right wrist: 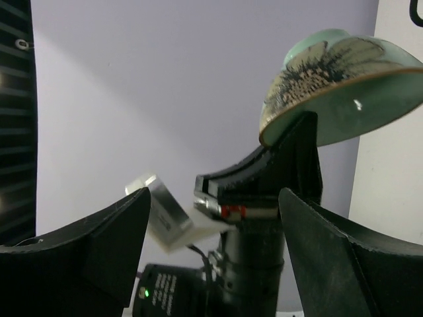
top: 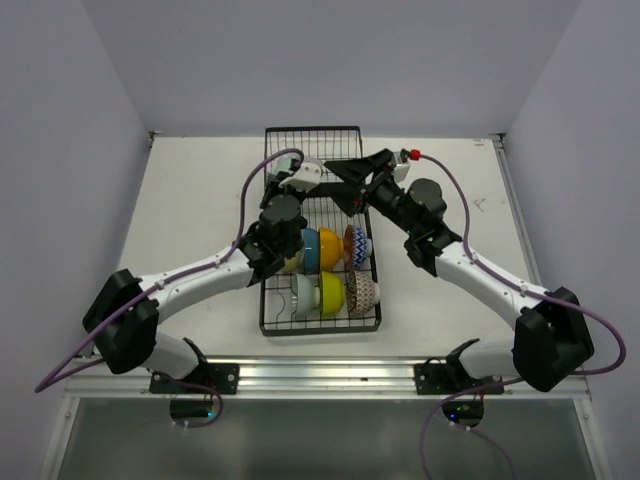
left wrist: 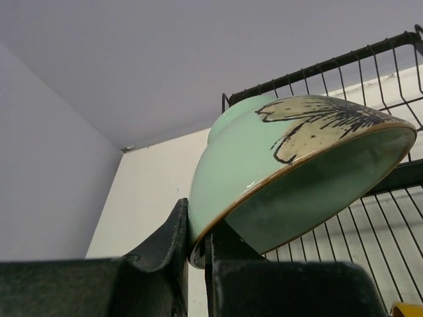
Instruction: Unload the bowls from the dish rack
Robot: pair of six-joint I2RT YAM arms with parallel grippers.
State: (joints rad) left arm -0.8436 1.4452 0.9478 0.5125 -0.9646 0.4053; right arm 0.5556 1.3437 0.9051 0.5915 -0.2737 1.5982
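My left gripper [top: 290, 185] [left wrist: 196, 231] is shut on the rim of a pale mint green bowl [left wrist: 264, 158] with a cream and black flower pattern. It holds the bowl tilted above the far section of the black wire dish rack [top: 310, 129] [left wrist: 370, 49]. The right wrist view shows the same bowl [right wrist: 344, 66] at its upper right, held in the left gripper's fingers [right wrist: 297, 165]. My right gripper [top: 338, 188] [right wrist: 215, 198] is wide open and empty, just right of the held bowl. In the rack's near section stand blue [top: 311, 250], orange [top: 330, 247], blue zigzag [top: 357, 243], pale [top: 302, 295], yellow-green [top: 332, 292] and brown zigzag [top: 362, 292] bowls.
The white table [top: 200, 200] lies to the left and right of the rack. Pale walls close it in at the back and sides. Both arms reach over the rack from the near edge, with purple cables looping over them.
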